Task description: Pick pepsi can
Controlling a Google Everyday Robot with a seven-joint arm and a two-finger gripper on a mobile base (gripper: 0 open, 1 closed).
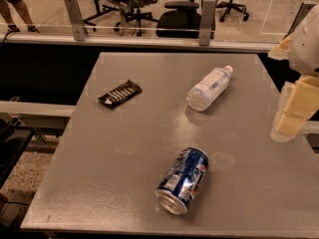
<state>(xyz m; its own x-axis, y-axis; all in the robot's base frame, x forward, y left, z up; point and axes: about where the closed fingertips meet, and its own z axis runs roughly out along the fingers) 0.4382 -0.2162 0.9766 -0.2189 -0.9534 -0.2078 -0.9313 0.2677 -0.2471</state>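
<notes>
The cream gripper point(291, 114) hangs by the grey table's point(124, 148) right edge; it is fully open. The blue aluminium pepsi can point(183, 180) lies sideways, well left of it, and could roll if nudged.

Office with black swivel chairs point(182, 19)

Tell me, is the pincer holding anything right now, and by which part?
Nothing. The pincer hangs by the right edge of the table, apart from the pepsi can, lying on its side.
</notes>
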